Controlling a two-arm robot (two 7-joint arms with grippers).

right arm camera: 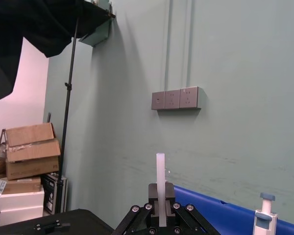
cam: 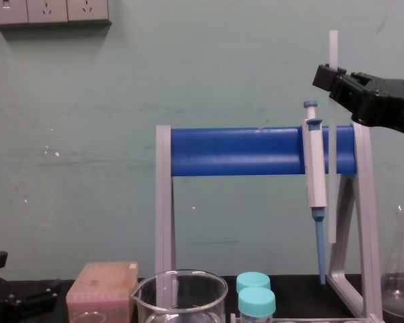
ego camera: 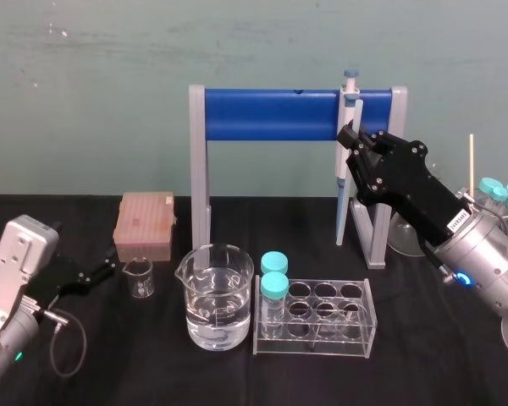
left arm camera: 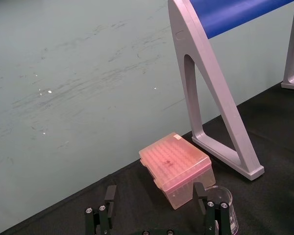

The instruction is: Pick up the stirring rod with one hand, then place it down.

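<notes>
The stirring rod (cam: 333, 47) is a thin whitish translucent rod. It stands upright in the air, just right of the hanging pipette (cam: 315, 168). My right gripper (cam: 326, 77) is shut on its upper part, high in front of the blue stand's right end (ego camera: 351, 139). In the right wrist view the rod (right arm camera: 160, 176) rises straight up from between the closed fingers (right arm camera: 160, 198). My left gripper (ego camera: 106, 269) rests low at the table's left with its fingers apart and nothing between them (left arm camera: 154, 196).
A grey-and-blue stand (ego camera: 271, 114) holds the pipette (ego camera: 350, 89). In front stand a large beaker (ego camera: 214, 296) of water, a small beaker (ego camera: 138, 277), a pink tip box (ego camera: 144, 224) and a clear tube rack (ego camera: 356, 326) with two teal-capped tubes. A flask (cam: 398, 282) stands at the right.
</notes>
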